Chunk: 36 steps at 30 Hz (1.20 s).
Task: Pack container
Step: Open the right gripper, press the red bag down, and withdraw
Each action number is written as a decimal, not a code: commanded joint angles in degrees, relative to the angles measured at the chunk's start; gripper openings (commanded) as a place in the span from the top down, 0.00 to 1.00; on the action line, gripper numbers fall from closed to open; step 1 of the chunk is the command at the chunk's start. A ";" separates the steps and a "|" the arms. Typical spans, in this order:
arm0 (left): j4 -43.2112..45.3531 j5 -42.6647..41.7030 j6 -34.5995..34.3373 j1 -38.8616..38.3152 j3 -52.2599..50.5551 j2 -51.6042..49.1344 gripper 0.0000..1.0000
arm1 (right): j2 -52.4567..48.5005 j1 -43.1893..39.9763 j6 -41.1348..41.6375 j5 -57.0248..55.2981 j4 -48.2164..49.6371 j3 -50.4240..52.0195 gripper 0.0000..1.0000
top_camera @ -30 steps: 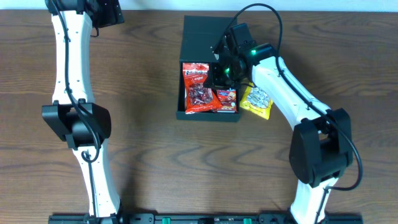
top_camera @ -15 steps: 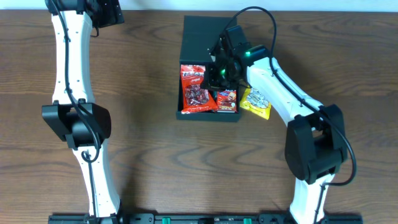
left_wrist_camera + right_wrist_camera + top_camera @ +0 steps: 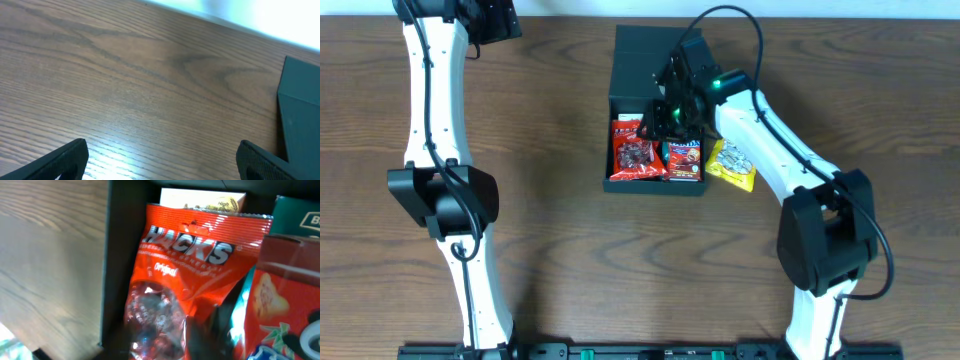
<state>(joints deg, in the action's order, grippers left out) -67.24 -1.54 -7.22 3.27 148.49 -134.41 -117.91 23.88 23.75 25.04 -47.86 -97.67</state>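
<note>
Overhead view: the container point(image 3: 642, 60) sits mid-table with its flap lid folded back, away from the robot. It is judged to be thin cardboard: light, stiff at the folds, easily dented at the walls, and likely to slide on the wooden table point(image 3: 560, 250). The best holds are the lid's free edge or a wall rim.

The right gripper point(image 3: 668, 118) hovers over the open cavity. Its fingers are blurred in the wrist view, but they are partly open. The left gripper point(image 3: 162, 155) is spread wide and empty, well apart at the far left.

Inside lie a red candy bag point(image 3: 190, 280), a red snack pack point(image 3: 280, 295), a cream box point(image 3: 202, 201) and a teal box point(image 3: 300, 215) — the fill is tight. A yellow packet point(image 3: 732, 165) lies outside, just beside the right wall and partly under the right arm.
</note>
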 commanded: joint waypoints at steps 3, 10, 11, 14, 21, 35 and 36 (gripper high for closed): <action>-0.20 -0.44 0.39 0.09 0.98 0.15 0.04 | 1.09 0.48 -5.99 0.87 -8.44 -6.29 0.99; 0.13 -0.44 0.39 0.09 0.98 0.15 0.04 | 0.61 2.29 -11.82 -0.72 -16.02 -4.79 0.98; 0.20 -0.44 0.37 0.09 0.98 0.15 0.05 | 0.61 2.80 -11.85 -2.16 -15.63 -4.26 0.99; 0.20 -0.44 0.39 0.09 0.98 0.15 0.05 | 0.59 4.11 -11.87 -4.48 -13.46 -3.87 0.99; 0.15 -0.44 0.37 0.09 0.98 0.15 0.05 | -0.46 6.45 -12.28 -5.73 -12.02 -3.82 0.99; 0.15 -0.44 0.37 0.09 0.98 0.15 0.05 | -7.96 7.80 -13.57 -5.77 -12.09 -3.80 0.99; 0.15 -0.44 0.39 0.09 0.98 0.15 0.04 | -8.55 7.80 -13.57 -5.81 -11.72 -3.80 0.99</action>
<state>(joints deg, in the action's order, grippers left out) -67.05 -1.54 -7.22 3.27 148.49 -134.41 -124.99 31.33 11.20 19.90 -60.14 -101.89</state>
